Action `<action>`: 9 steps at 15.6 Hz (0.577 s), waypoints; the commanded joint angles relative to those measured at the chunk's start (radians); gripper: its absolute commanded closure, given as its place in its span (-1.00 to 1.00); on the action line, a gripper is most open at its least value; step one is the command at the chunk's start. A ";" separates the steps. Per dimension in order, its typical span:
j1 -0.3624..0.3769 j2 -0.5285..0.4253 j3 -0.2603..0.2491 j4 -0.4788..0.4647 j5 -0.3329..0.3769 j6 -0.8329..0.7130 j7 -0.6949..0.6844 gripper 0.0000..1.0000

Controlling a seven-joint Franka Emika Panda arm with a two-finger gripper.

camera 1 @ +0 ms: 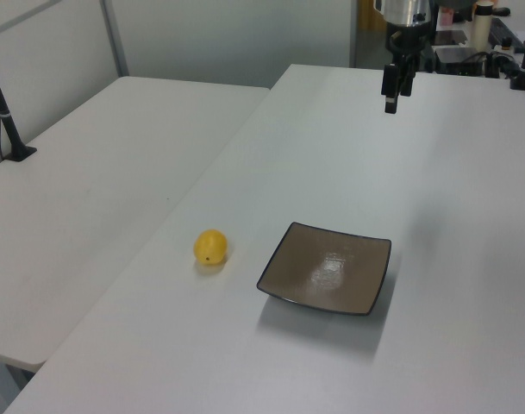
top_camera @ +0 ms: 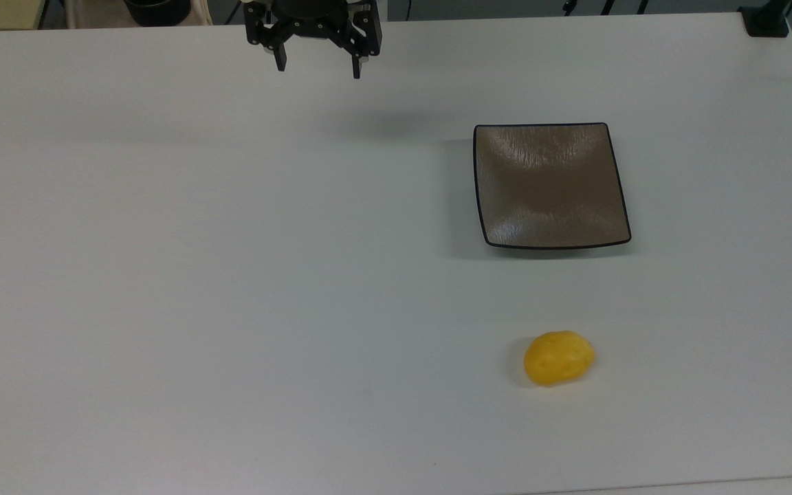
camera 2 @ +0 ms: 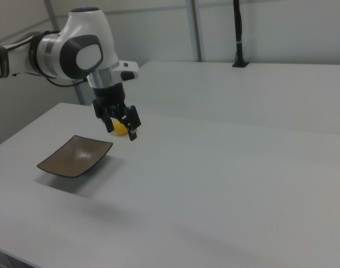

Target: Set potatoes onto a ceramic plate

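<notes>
potato [top_camera: 559, 357] on table – well apart from open tool [top_camera: 318, 69].

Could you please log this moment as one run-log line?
gripper: open, empty, raised above table | potato: on table, beside plate | plate: empty

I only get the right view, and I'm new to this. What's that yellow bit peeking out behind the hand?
Observer: A potato. The top view shows it whole: yellow, lumpy, lying on the table.
Operator: Is the hand holding it?
Observer: No. In the top view the hand is open, empty and well apart from it.
Operator: Does it touch the plate?
Observer: No. The left view shows bare table between the potato and the plate.
</notes>
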 commanded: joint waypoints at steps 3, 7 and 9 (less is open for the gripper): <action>0.041 0.016 -0.025 0.036 0.025 -0.022 0.009 -1.00; 0.041 0.015 -0.025 0.036 0.025 -0.021 0.011 -1.00; 0.041 0.016 -0.025 0.036 0.025 -0.021 0.018 -1.00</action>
